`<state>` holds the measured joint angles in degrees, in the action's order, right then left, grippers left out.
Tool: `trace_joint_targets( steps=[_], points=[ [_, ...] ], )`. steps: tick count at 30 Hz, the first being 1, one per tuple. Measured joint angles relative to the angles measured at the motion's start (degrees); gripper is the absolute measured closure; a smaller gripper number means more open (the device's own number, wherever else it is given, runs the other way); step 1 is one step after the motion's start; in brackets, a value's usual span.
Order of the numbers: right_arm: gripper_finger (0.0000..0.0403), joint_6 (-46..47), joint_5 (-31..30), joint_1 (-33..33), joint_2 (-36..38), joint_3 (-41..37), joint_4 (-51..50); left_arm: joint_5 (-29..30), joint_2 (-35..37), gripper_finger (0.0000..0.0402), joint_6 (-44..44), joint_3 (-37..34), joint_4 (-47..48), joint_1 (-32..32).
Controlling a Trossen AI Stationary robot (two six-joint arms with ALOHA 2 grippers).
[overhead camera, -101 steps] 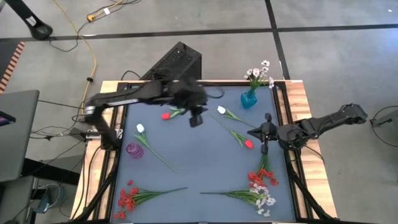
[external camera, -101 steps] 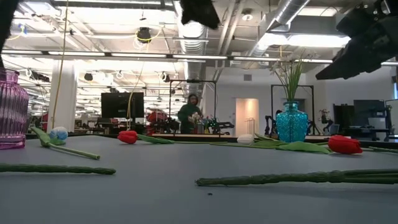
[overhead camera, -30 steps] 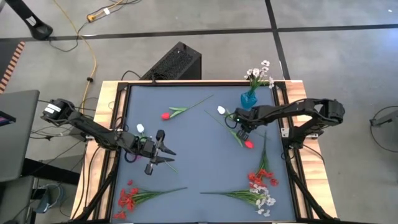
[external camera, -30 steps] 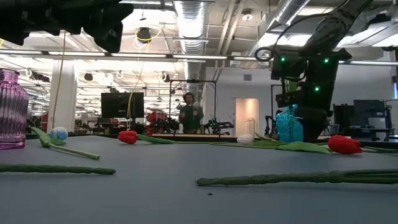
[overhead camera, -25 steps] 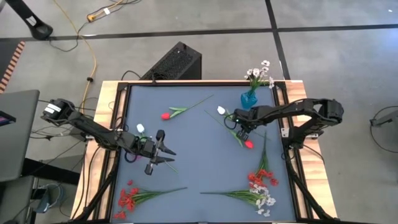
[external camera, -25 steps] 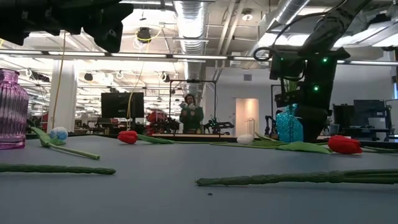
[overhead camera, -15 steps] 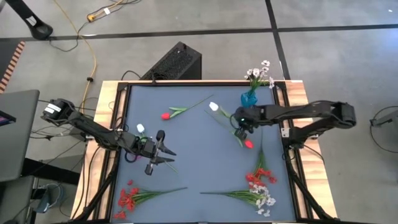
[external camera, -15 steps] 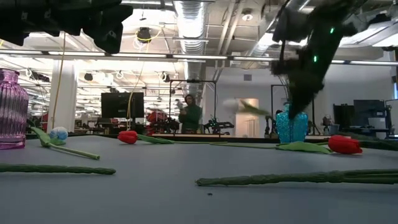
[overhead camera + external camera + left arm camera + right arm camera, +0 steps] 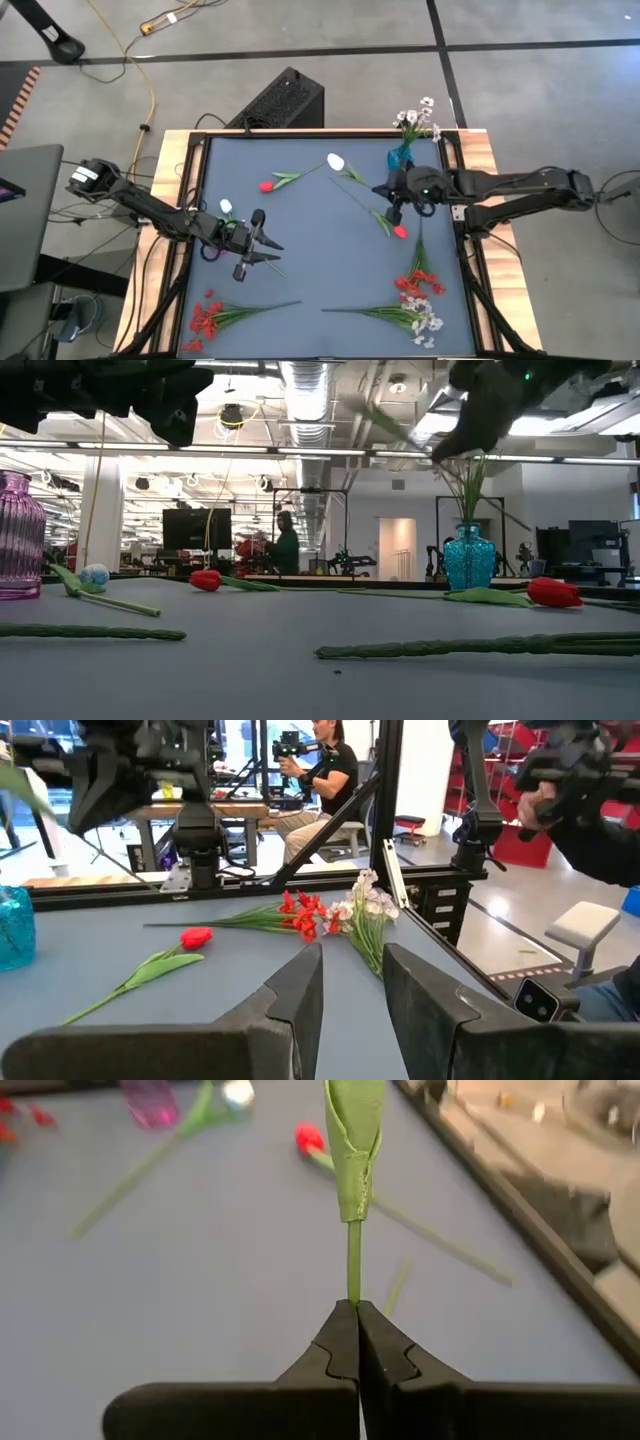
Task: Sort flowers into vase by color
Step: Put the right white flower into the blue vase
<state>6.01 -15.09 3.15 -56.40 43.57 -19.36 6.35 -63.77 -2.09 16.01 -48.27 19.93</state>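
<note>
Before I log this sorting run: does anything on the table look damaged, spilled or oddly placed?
Nothing stands out. The teal vase stands upright with white blossoms in it, the loose flowers lie flat and whole, and the right gripper holds the white tulip by its stem, lifted off the table.

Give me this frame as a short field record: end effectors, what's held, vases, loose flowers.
right end effector: shut on white tulip stem, lifted off the table near the teal vase
held flower: white tulip, bud pointing toward table centre
left end effector: well above the table's left side, jaws apart, holding nothing
teal vase: far right corner, white blossoms in it
purple vase: left side, no flowers seen in it
loose flowers: red tulip, second red tulip, second white tulip, red cluster, second red cluster, white cluster
</note>
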Motion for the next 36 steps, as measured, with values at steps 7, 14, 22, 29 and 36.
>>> trace_joint_targets(
  steps=[7, 14, 22, 29, 36],
  points=[
    [0.0386, -6.80, -0.63, 0.00, 2.73, -1.60, 10.09, -0.08, 0.00, 0.0306, 0.01, 0.00, 0.00, 0.01],
    [0.0386, -9.63, -1.60, 4.73, 12.07, -13.39, 26.22, -2.66, 0.00, 0.0306, -0.44, 0.00, 0.17, 0.05],
    [0.0386, -16.68, -2.99, 11.14, 22.78, -25.03, 46.61, -2.54, 0.02, 0.0306, -0.11, 0.00, 1.07, 0.03],
    [0.0386, -18.08, -3.24, 17.75, 24.16, -28.87, 52.95, -2.09, 0.02, 0.0306, 0.35, 0.00, 1.03, 0.03],
    [0.0386, -18.08, -3.24, 23.29, 24.13, -31.08, 55.76, -1.11, 0.01, 0.0306, 0.37, 0.00, 1.04, 0.03]
  ],
)
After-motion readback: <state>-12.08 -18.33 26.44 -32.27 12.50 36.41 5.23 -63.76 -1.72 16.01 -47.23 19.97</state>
